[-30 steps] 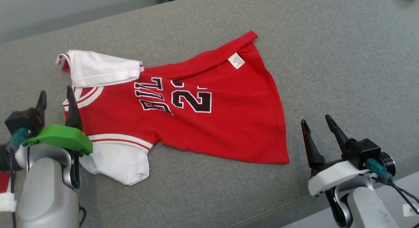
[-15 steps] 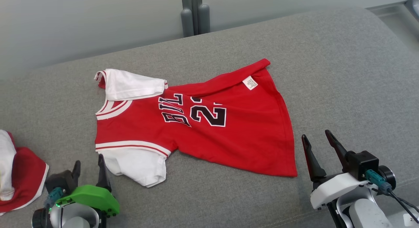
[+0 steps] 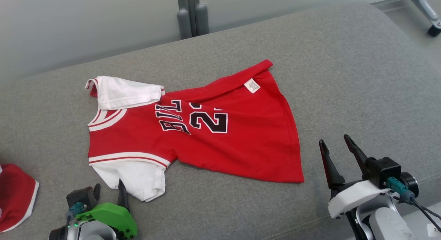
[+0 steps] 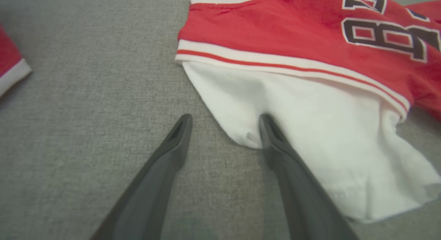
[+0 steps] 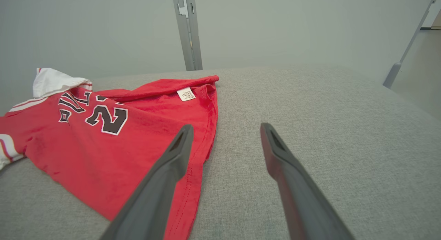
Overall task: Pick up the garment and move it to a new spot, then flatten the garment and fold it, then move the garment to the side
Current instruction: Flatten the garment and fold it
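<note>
the left gripper (image 3: 109,185) has drawn back from the garment (image 3: 220,140) collar, seemingly to its near white sleeve (image 3: 137,178).

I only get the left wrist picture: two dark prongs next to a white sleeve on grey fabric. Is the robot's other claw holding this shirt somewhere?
Observer: No. The right gripper is open and holds nothing. It sits beside the hem of the jersey.
Operator: Is the whole shirt lying flat?
Observer: Not quite. The far white sleeve is folded over onto the red chest.
Operator: Any other untidy bits I can't see?
Observer: Yes. The far side edge is turned over near the hem, so a white label faces up.
</note>
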Tool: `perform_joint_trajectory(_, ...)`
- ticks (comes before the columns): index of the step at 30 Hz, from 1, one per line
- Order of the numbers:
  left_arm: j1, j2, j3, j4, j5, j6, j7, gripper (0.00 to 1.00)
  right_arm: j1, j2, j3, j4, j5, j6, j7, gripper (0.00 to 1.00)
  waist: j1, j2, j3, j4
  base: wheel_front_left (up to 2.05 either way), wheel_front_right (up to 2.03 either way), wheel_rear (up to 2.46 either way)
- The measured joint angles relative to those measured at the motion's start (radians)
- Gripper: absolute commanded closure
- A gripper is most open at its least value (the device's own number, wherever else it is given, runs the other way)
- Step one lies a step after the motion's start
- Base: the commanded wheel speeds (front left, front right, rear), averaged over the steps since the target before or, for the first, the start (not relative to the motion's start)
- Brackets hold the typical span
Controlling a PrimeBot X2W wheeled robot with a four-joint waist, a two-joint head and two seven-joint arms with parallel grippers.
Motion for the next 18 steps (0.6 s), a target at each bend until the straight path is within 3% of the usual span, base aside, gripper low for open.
perform_joint_trajectory(1, -0.008, 0.000, 0.000, 0.015, -0.001, 0.006, 0.000, 0.00, 0.000, 0.000, 0.001, -0.001, 0.000, 0.000, 0.000, 0.00, 0.0000, 0.0000, 0.002, -0.005, 0.00, 0.00, 0.00)
perform_joint_trajectory(2, -0.014, 0.000, -0.002, 0.021, -0.008, 0.007, -0.001, 0.16, 0.000, 0.000, 0.001, -0.002, 0.000, 0.000, 0.000, 0.00, 0.0000, 0.0000, 0.004, -0.009, 0.00, 0.00, 0.00)
perform_joint_trajectory(3, -0.022, 0.001, -0.005, 0.029, -0.021, 0.007, -0.001, 0.67, 0.000, 0.000, 0.000, -0.003, 0.000, 0.000, 0.000, 0.00, 0.0000, 0.0000, 0.007, -0.013, 0.00, 0.00, 0.00)
perform_joint_trajectory(4, -0.028, 0.002, -0.010, 0.035, -0.030, 0.005, -0.001, 1.00, -0.001, 0.000, -0.001, -0.004, 0.000, 0.000, 0.000, 0.00, 0.0000, 0.0000, 0.010, -0.017, 0.00, 0.00, 0.00)
perform_joint_trajectory(11, -0.034, 0.001, -0.037, 0.037, -0.063, -0.006, -0.001, 1.00, 0.005, 0.003, -0.028, -0.007, 0.000, 0.000, 0.000, 0.00, 0.0000, 0.0000, 0.011, -0.008, 0.00, 0.00, 0.00)
perform_joint_trajectory(18, 0.014, -0.001, -0.030, -0.109, -0.067, -0.003, 0.001, 1.00, 0.035, 0.023, -0.044, -0.003, 0.006, 0.000, 0.000, 0.00, 0.0000, 0.0000, -0.012, 0.063, 0.00, 0.00, 0.00)
